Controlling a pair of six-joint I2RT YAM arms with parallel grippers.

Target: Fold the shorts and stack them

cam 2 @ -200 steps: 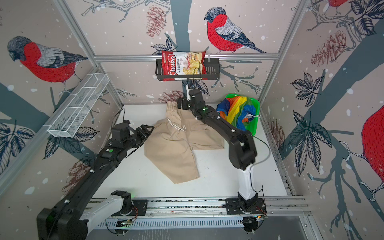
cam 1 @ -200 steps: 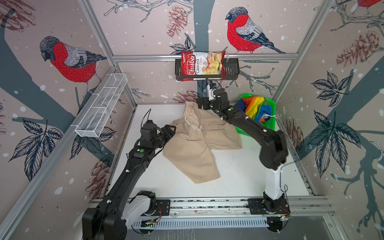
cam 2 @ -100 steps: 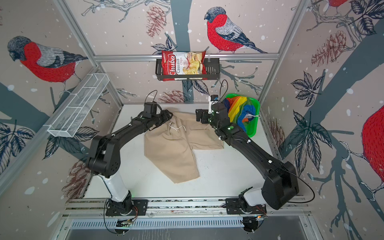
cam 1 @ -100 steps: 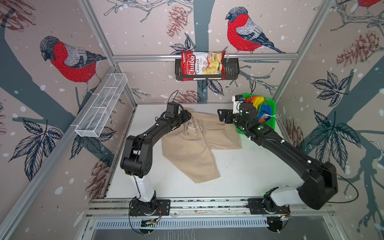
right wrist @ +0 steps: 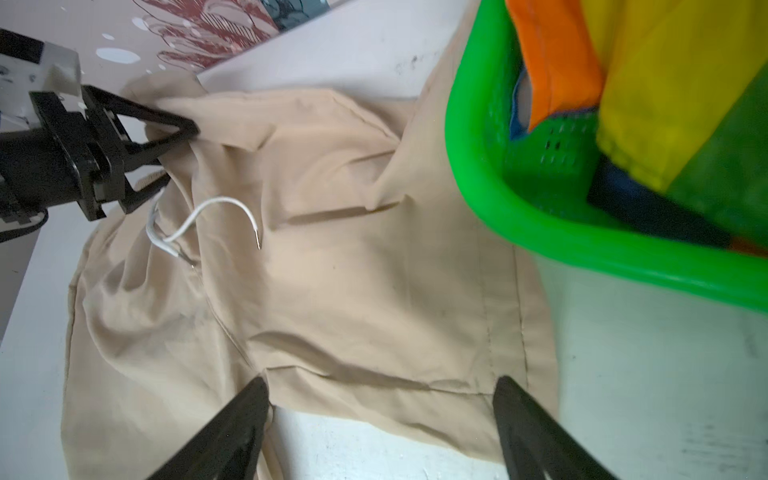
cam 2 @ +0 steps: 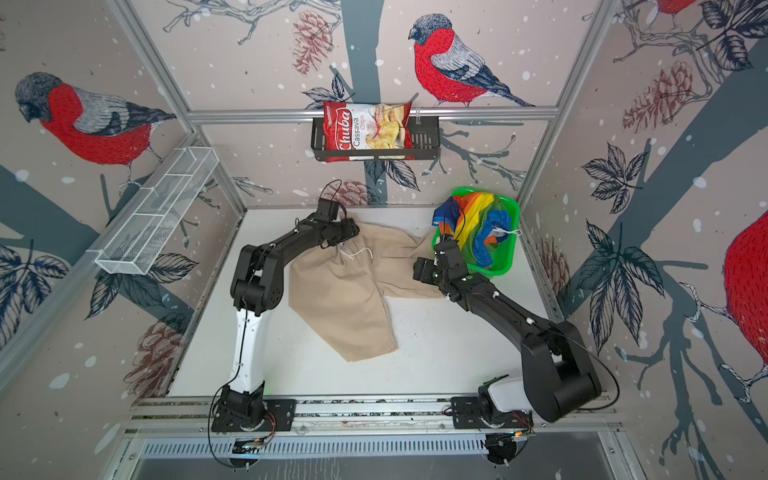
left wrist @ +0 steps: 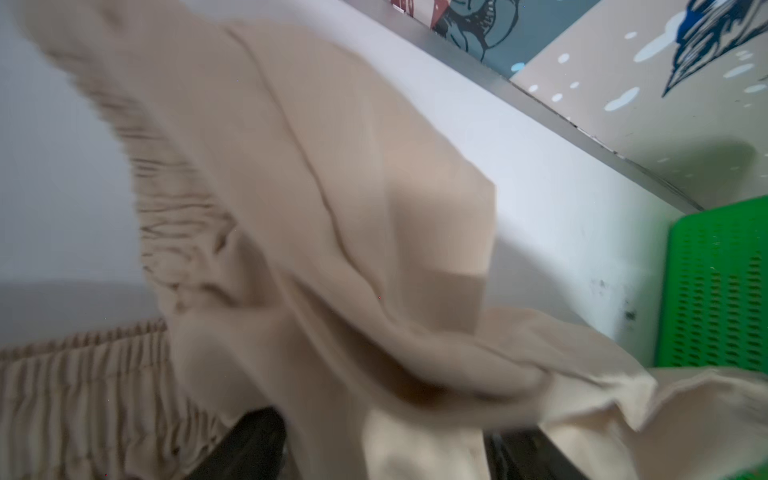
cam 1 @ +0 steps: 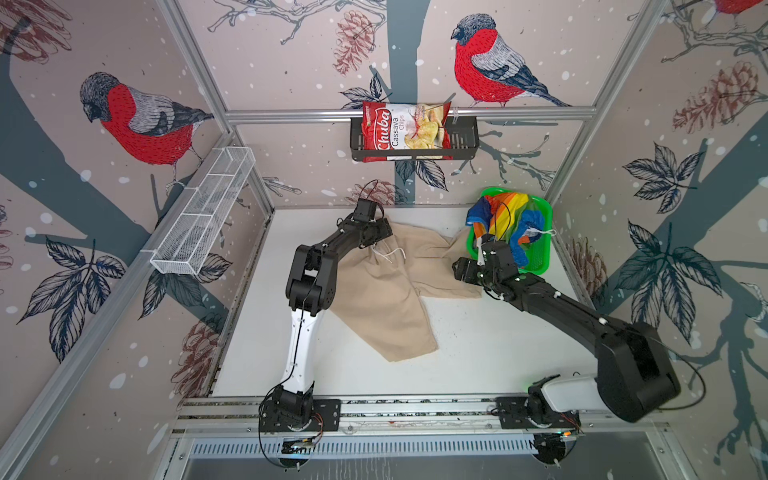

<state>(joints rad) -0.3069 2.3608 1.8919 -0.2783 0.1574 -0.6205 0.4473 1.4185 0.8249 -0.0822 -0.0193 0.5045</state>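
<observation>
The beige shorts (cam 1: 386, 303) lie spread on the white table, waistband at the far side, white drawstring (right wrist: 199, 216) loose on top. My left gripper (cam 1: 384, 232) is at the far left end of the waistband, jaws apart with beige cloth (left wrist: 332, 166) bunched between them. My right gripper (right wrist: 382, 399) stands open over the hem of the right leg, beside the basket, one finger (right wrist: 245, 419) at the hem and the other toward the crotch. The rainbow shorts (cam 1: 505, 212) sit crumpled in the green basket (cam 1: 536, 272).
The green basket (right wrist: 540, 232) stands in the far right corner, one beige leg touching it. A chips bag (cam 1: 405, 129) hangs in a black basket on the back wall. A white wire rack (cam 1: 203, 216) juts from the left wall. The arms' rail (cam 1: 374, 409) runs along the front.
The left arm swung from the table's left side to the far waistband. The right arm drew back from the far edge to the right leg's hem. The waistband cloth is now bunched.
</observation>
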